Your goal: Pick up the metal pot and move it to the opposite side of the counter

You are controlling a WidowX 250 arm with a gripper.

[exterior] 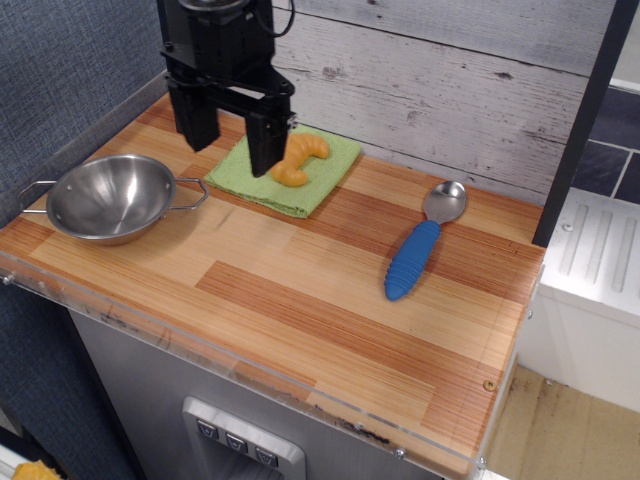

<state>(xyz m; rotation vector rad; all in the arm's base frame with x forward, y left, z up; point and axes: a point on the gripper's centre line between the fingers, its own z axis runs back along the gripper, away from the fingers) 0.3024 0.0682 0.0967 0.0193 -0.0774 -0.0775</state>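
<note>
The metal pot point(108, 197) is a shiny round steel bowl with two thin wire loop handles. It sits upright and empty at the left end of the wood-plank counter point(300, 290). My black gripper point(231, 160) hangs open above the counter at the back left. Its two fingers point down, one over the bare wood, the other over the left part of the green cloth. It is up and to the right of the pot, apart from it, and holds nothing.
A green cloth point(290, 175) with an orange croissant point(298, 158) lies at the back. A blue-handled metal spoon point(422, 248) lies right of centre. A black post point(575, 130) stands at the right, a white ridged surface point(595, 260) beyond it. The wall is whitewashed planks.
</note>
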